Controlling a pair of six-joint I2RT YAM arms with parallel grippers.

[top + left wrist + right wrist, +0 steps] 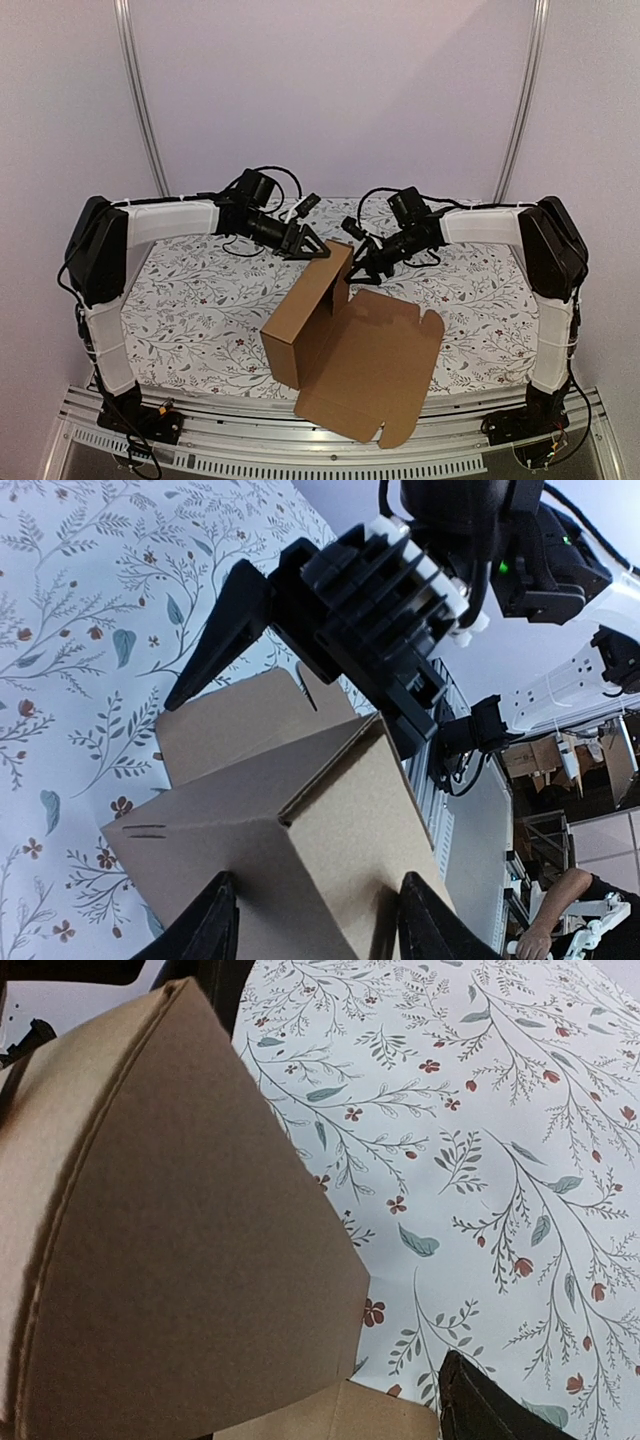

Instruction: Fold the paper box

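Paper box (305, 322) raised wall between left hand (318, 250) and right hand (359, 270).

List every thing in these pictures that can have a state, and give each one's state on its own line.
paper box: partly folded, one end raised into walls, the lid panel lying open and flat.
left gripper: jaws apart astride the box's raised corner; whether it grips is unclear.
right gripper: open, close by the box's upright flap.
floral cloth: spread flat under the box.
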